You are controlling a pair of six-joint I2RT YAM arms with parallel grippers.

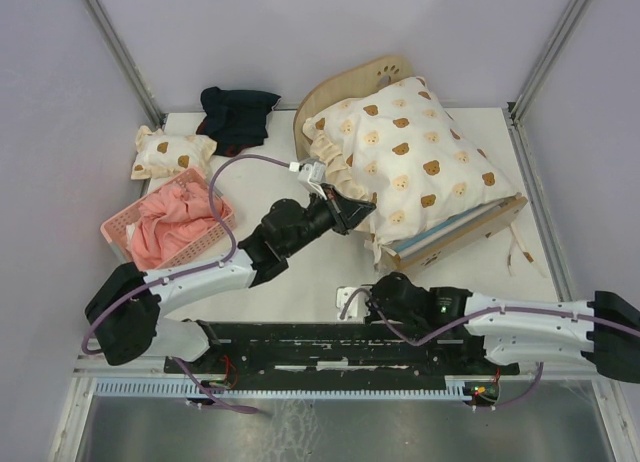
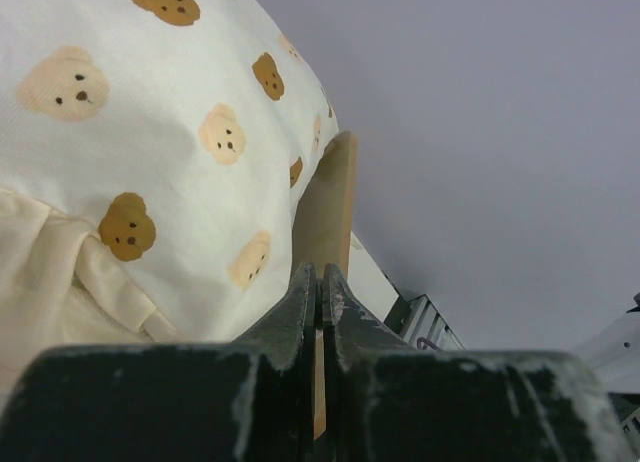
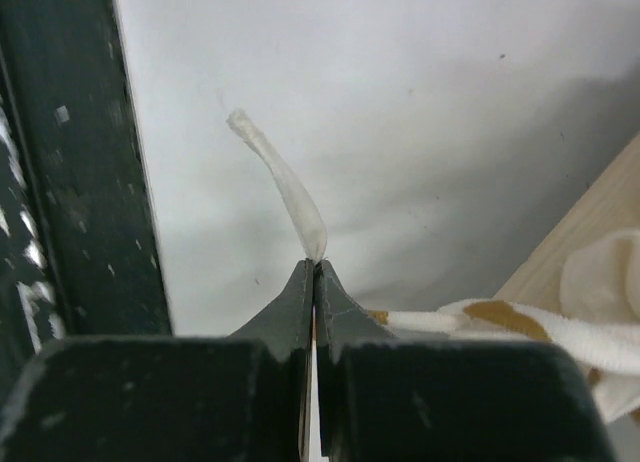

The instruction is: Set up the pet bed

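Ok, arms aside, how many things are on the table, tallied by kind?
Bear-print bedding: 2, quilt and small pillow
Plain cloths: 2, dark cloth and pink cloth
Pink basket: 1
Pet bed: 1
Total: 6

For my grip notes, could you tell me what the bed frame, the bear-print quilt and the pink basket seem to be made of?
The bed frame looks like pale, matte plywood: flat cut boards, unpainted. The bear-print quilt seems soft padded fabric, puffy and creased. The pink basket appears moulded plastic, judging by its lattice wall.
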